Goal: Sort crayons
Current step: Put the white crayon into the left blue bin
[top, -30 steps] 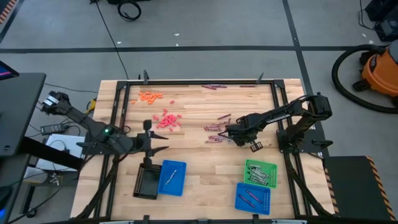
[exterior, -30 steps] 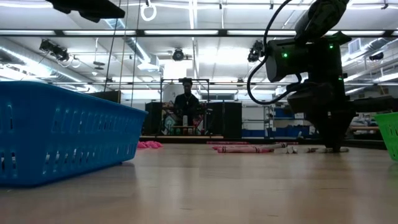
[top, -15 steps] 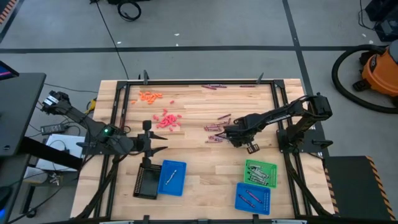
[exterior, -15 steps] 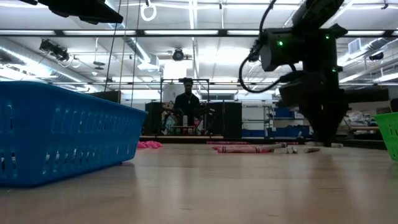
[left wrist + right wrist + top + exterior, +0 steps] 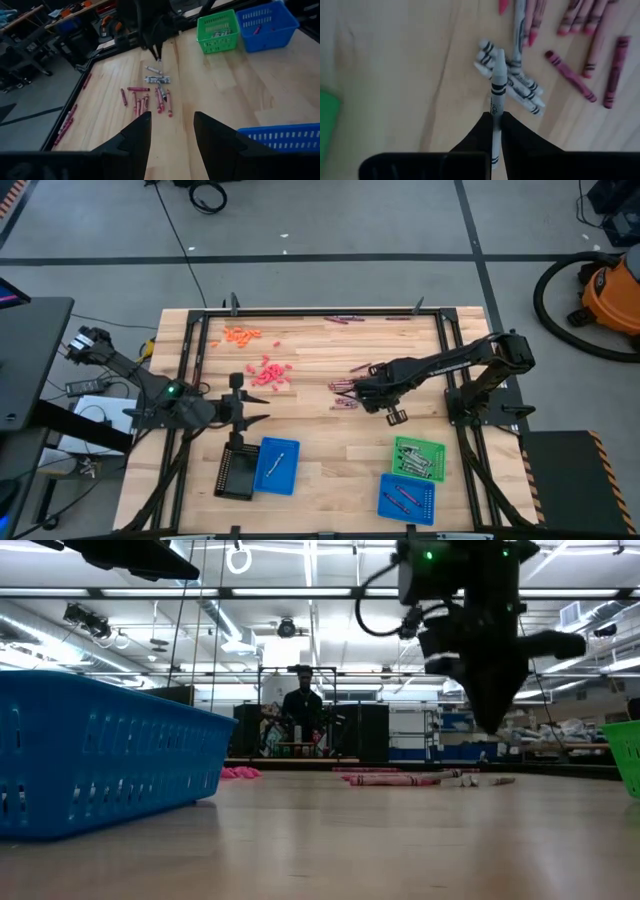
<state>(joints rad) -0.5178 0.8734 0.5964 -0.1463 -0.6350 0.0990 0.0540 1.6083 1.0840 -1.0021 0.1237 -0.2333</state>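
My right gripper (image 5: 366,393) hangs over the middle of the table, shut on a silver-grey crayon (image 5: 497,82). Below it lie a few more silver-grey crayons (image 5: 516,86) beside a spread of dark purple and red-pink crayons (image 5: 345,387). More red-pink crayons (image 5: 270,372) and orange crayons (image 5: 241,334) lie at the far left. My left gripper (image 5: 172,131) waits open on the table's left side, pointing toward the right. My right gripper pinches the silver-grey crayon between its two fingers at the wrapped shaft (image 5: 494,109). The fingers come from above, pointing down, and cross the crayon. Its pointed end (image 5: 499,52) sticks out sideways from the fingertips, clear of the table.
A green tray (image 5: 418,458) and a blue tray (image 5: 407,500) stand near the front right. A second blue tray (image 5: 277,466) and a black tray (image 5: 236,472) stand at the front left. Dark purple crayons (image 5: 340,319) lie along the far edge.
My right gripper has risen from the table with the silver-grey crayon and drifted a little toward the table's left. The crayon, which lay among the others, now is held lifted clear between the fingers.
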